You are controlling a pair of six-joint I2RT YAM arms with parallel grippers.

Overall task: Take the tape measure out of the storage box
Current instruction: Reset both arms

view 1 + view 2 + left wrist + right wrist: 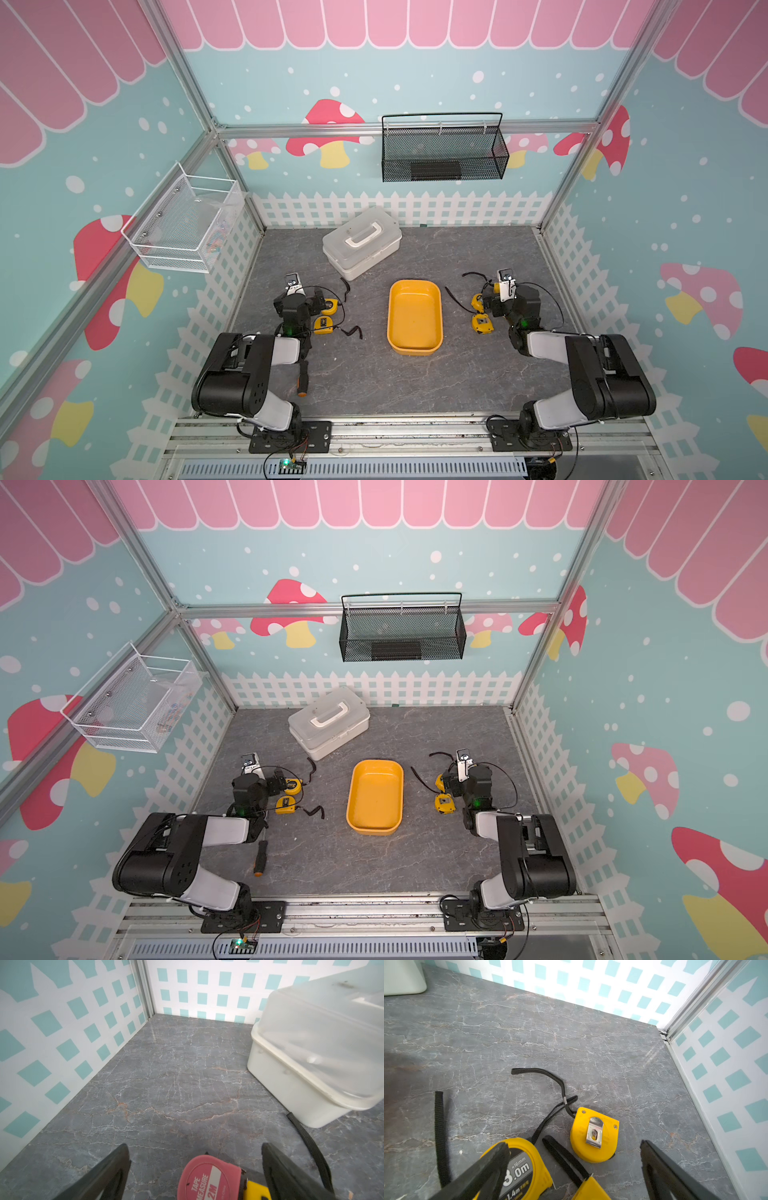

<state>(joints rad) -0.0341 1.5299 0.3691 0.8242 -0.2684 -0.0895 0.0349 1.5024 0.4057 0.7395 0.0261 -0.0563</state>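
The storage box (414, 284) (376, 763), a yellow-orange bin, stands mid-table with nothing in it. Several tape measures lie on the table outside it. Left of the box are three (331, 306) (323, 324). My left gripper (319, 300) (195, 1147) hangs open over one of them, whose red face (207, 1178) shows between the fingers, untouched. Right of the box lie three yellow ones (517, 1167) (593, 1134) (589, 1190) with black straps. Above them my right gripper (490, 299) (575, 1145) is open and holds nothing.
A white lidded case (361, 243) sits behind the box, close to the left gripper. A screwdriver (302, 378) lies by the left arm. A black mesh basket (444, 151) hangs on the back wall and a white wire basket (183, 220) on the left wall.
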